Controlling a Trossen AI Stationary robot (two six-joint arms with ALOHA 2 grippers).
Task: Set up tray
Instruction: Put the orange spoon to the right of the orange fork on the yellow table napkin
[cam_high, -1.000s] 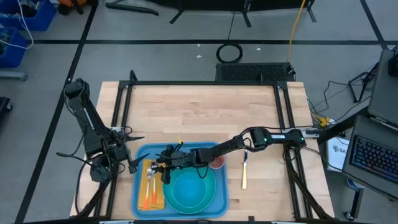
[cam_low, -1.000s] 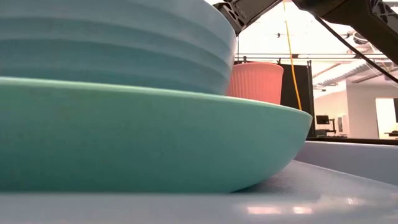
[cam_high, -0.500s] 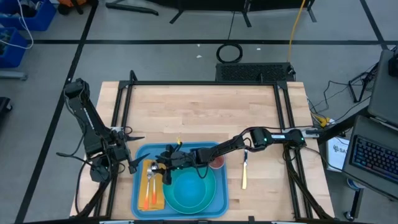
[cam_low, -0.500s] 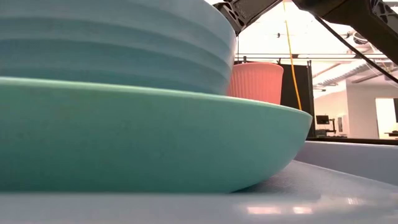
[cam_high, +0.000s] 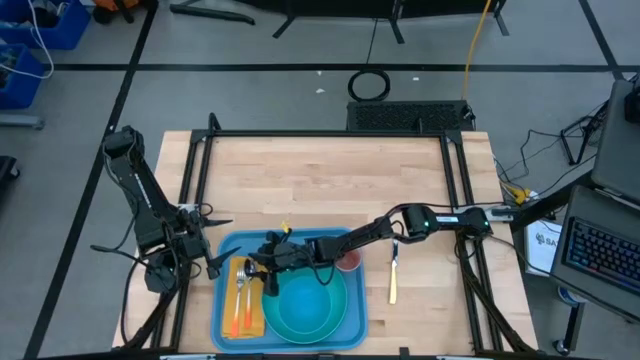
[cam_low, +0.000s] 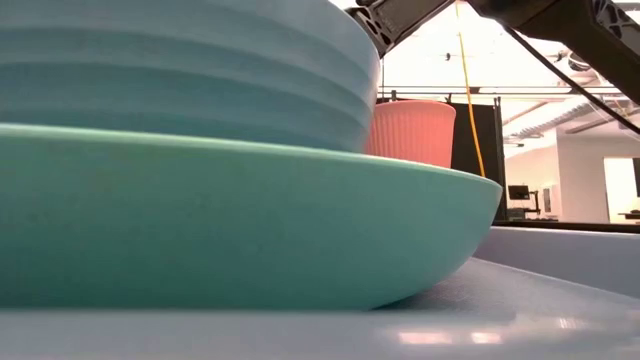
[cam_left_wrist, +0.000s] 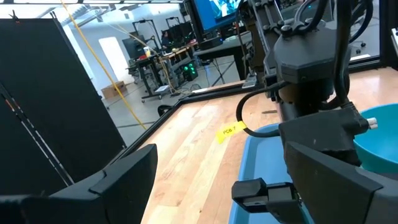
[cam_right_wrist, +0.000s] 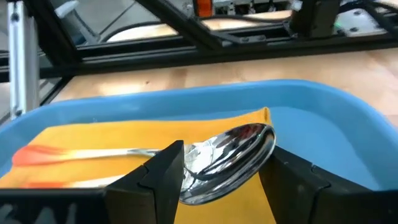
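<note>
The blue tray (cam_high: 358, 310) lies at the table's near edge. It holds a turquoise plate (cam_low: 240, 230) with a bowl (cam_low: 180, 70) on it, a pink cup (cam_high: 347, 261) and an orange napkin (cam_right_wrist: 93, 140) on its left part. A spoon (cam_right_wrist: 230, 152) lies on the napkin. My right gripper (cam_right_wrist: 221, 180) reaches in over the tray from the right, open, one finger on each side of the spoon's bowl. My left gripper (cam_left_wrist: 217, 186) waits open beside the tray's left rim (cam_left_wrist: 261, 162). My right gripper's fingers (cam_right_wrist: 161, 171) stand on either side of the spoon's bowl (cam_right_wrist: 249, 140), coming nearly level from the table's right. The bowl rests on the napkin. Whether the fingers touch it I cannot tell.
A yellow-handled utensil (cam_high: 393, 278) lies on the bare wood right of the tray. The far half of the table (cam_high: 330, 180) is bare wood. Black frame rails (cam_high: 195, 190) run along the table's sides.
My right gripper has rolled a little about its own line over the napkin and stayed in place. The tray and the dishes have not moved.
</note>
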